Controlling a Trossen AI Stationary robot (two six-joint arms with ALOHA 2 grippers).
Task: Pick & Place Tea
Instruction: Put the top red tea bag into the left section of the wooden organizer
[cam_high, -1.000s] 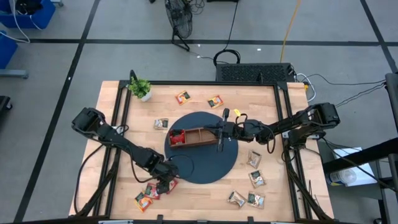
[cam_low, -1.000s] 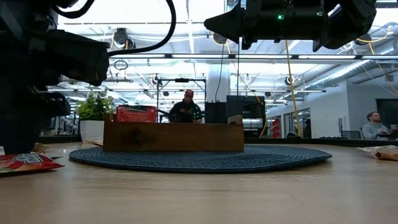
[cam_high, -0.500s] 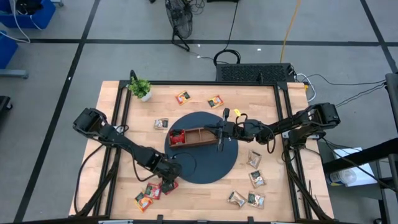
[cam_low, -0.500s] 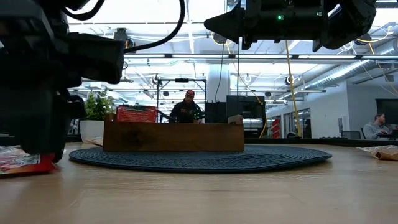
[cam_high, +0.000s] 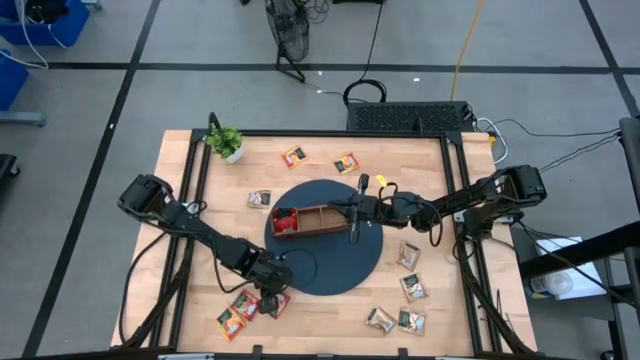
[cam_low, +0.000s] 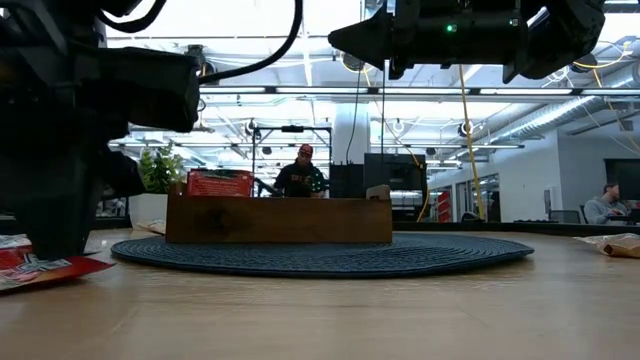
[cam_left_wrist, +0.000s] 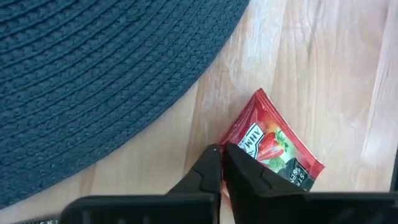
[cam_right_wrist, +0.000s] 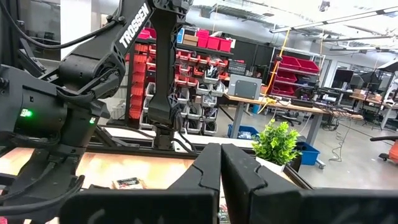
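Note:
A red tea sachet (cam_left_wrist: 273, 149) lies flat on the wood just off the near left rim of the dark round mat (cam_high: 325, 262). My left gripper (cam_left_wrist: 222, 154) points steeply down at it and is shut on its edge; in the high view my left gripper (cam_high: 270, 298) covers part of the sachet. Two more sachets (cam_high: 238, 314) lie beside it. The wooden tray (cam_high: 312, 219) stands on the mat with a red sachet (cam_high: 285, 218) upright in its left compartment. My right gripper (cam_high: 353, 216) hangs shut and empty over the tray's right end. My left gripper pinches the red sachet's edge (cam_left_wrist: 235, 138) nearest the mat between its two fingertips. The fingers come from above, slanting down. The rest of the sachet (cam_low: 40, 268) still lies on the table.
A small potted plant (cam_high: 225, 141) stands at the far left corner. Loose sachets lie at the far side (cam_high: 294, 155) (cam_high: 346, 162), left of the tray (cam_high: 259, 199), and several at the near right (cam_high: 408, 254) (cam_high: 411, 321). A person (cam_low: 300, 175) sits behind the table.
My left gripper has sunk a little onto the red sachet by the mat's rim and has shut on its edge. The sachet stays on the table.

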